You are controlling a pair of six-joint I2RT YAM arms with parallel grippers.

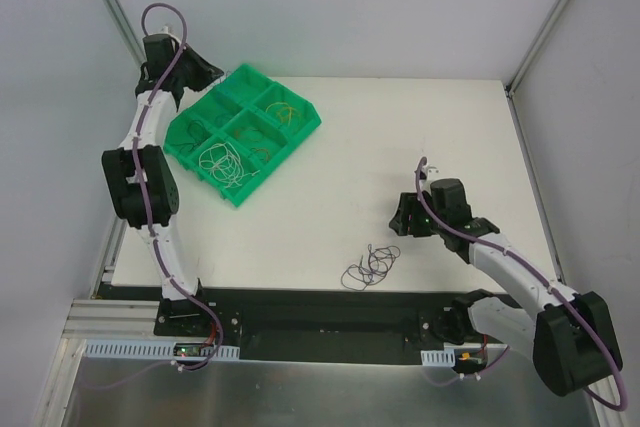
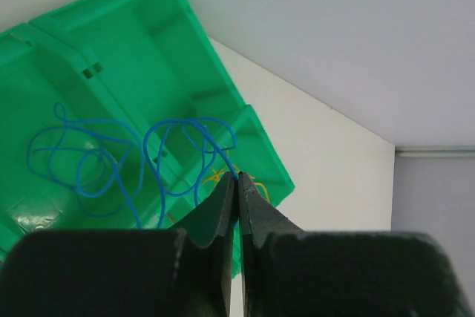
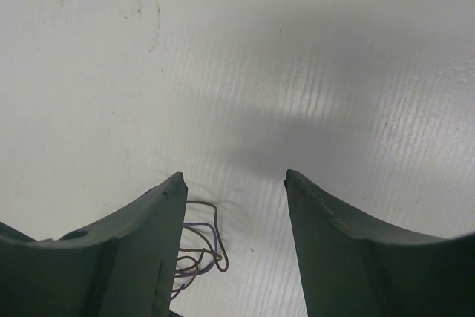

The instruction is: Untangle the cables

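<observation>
A tangle of brown and purple cables [image 1: 370, 265] lies on the white table near the front edge; it also shows in the right wrist view [image 3: 200, 250], partly hidden behind the left finger. My right gripper [image 1: 403, 217] [image 3: 235, 180] is open and empty, just right of and above the tangle. My left gripper [image 1: 207, 74] [image 2: 237, 178] hangs over the far left corner of the green bin tray [image 1: 300, 132] [image 2: 185, 50] and is shut on a thin blue cable [image 2: 111, 161], whose loops hang down into the tray's compartments.
The tray's compartments hold a white cable [image 1: 222, 160], a yellowish cable [image 1: 285, 110] [image 2: 256, 183] and an orange one [image 1: 262, 152]. Grey enclosure walls and metal posts [image 1: 110, 2] ring the table. The table's front edge [image 1: 300, 290] runs just below the tangle.
</observation>
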